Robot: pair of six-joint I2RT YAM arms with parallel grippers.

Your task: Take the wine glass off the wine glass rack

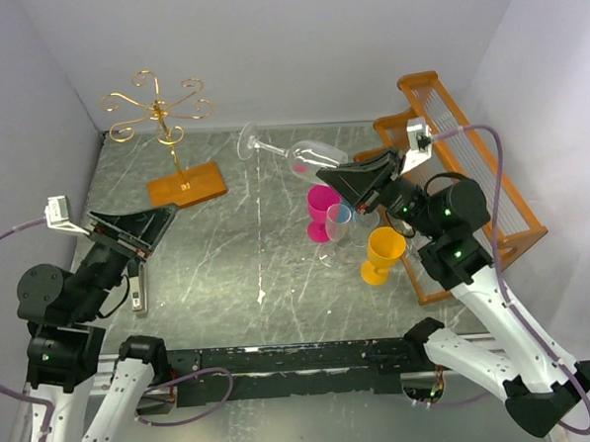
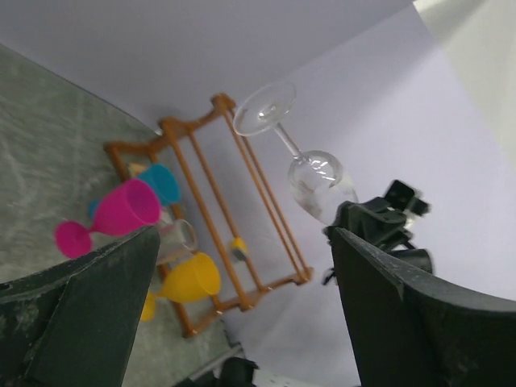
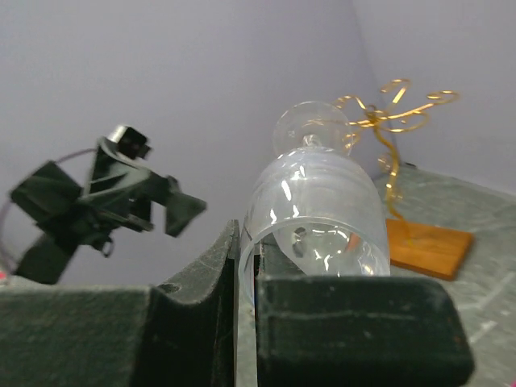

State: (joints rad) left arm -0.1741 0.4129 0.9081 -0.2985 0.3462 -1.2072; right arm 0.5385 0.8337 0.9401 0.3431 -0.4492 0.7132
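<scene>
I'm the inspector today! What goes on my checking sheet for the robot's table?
Surface: grey-green marbled tabletop, with pale scuffs.
Job's things: thin gold wire rack on its wooden base stands at the back left, with no glass on it. The clear wine glass is held sideways in the air.
Clutter: pink plastic goblet, small blue cup, small clear glass and yellow plastic goblet are grouped together. The orange wooden slatted rack is on the right.
Grippers: left gripper is open and empty. Right gripper is shut on the wine glass's rim.
Cables: a lilac cable loops off each wrist.
Surroundings: plain pale walls.
</scene>
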